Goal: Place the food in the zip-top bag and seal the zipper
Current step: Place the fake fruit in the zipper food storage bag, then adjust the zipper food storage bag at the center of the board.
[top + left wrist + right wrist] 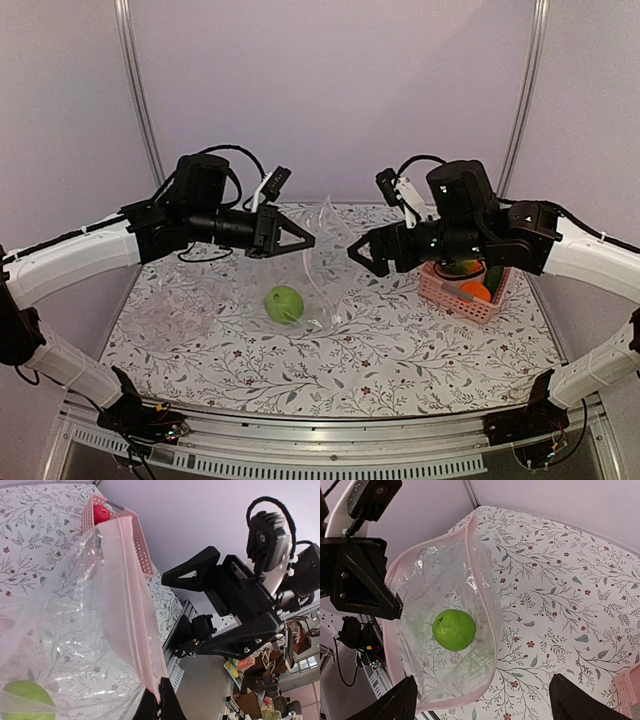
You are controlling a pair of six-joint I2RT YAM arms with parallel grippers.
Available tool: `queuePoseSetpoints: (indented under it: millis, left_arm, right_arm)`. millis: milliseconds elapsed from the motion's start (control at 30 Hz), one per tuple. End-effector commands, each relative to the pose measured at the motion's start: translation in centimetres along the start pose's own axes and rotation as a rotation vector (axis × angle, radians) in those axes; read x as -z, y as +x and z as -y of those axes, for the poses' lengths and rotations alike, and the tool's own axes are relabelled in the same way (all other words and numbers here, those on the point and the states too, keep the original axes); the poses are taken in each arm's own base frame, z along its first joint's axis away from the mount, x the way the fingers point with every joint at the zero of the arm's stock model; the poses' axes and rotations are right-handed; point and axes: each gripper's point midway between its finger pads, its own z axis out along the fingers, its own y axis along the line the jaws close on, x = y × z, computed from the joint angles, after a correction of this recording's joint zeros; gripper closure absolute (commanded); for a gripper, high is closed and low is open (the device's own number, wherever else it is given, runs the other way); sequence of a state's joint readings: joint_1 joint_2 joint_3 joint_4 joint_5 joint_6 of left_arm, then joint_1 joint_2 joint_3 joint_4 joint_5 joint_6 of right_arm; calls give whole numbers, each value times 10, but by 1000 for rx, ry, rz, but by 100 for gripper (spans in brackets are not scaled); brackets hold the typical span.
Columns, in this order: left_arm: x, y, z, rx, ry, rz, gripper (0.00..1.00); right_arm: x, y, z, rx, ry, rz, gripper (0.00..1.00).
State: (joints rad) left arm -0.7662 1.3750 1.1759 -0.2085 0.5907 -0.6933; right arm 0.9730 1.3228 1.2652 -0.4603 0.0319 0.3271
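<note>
Progress: approx 1 of 5 in. Green apple [454,630] inside zip-top bag [445,575], resting low on counter [400,350], centre. Bag mouth held up + open; zipper [142,645] unsealed. Left jaws pinched tight on zipper edge, lifting it. Right jaws spread wide, holding nothing, just beside bag mouth. In pink basket [450,292] at right: orange [476,291], red apple [101,514]; other pieces mostly hidden by right arm, can't tell. Left to do, by my read: 4 more pieces in, then press zipper shut full length.
</note>
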Motion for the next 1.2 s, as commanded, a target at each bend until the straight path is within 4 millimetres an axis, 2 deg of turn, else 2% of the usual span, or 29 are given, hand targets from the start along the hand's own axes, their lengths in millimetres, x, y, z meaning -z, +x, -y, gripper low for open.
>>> queuePoseSetpoints:
  millis: [0, 200, 300, 333, 433, 500, 567, 633, 800, 1033, 1067, 1167]
  left_arm:
    - [2, -5, 1, -2, 16, 21, 100]
    - [3, -4, 3, -3, 17, 22, 100]
    - [4, -3, 2, -1, 16, 20, 100]
    - [3, -3, 2, -1, 14, 19, 100]
    - [4, -3, 0, -11, 1, 20, 100]
    - [6, 0, -7, -22, -43, 10, 100]
    - [10, 0, -18, -47, -112, 3, 100]
    - [18, -2, -30, -71, -194, 7, 100]
    - [30, -2, -53, -98, -321, -2, 100]
    - [30, -2, -65, -104, -353, -46, 100]
    - [29, -2, -65, -106, -347, -54, 100]
    - [28, -5, -61, -135, -320, -84, 100]
  right_arm:
    - [-15, 21, 16, -65, 73, -77, 10]
    - [-32, 31, 22, -107, 104, -113, 20]
    - [-39, 32, 17, -115, 82, -127, 31]
    - [-40, 32, 16, -117, 78, -130, 36]
    - [-44, 33, 14, -119, 69, -136, 62]
    - [-42, 30, 11, -121, 57, -129, 75]
    - [-38, 25, 8, -124, 40, -119, 85]
    - [-31, 18, 5, -128, 27, -98, 91]
    - [-20, 9, 2, -137, 16, -63, 93]
    - [-26, 16, 6, -146, 34, -79, 97]
    - [-26, 16, 7, -147, 38, -79, 96]
    - [-19, 13, 16, -137, 82, -63, 84]
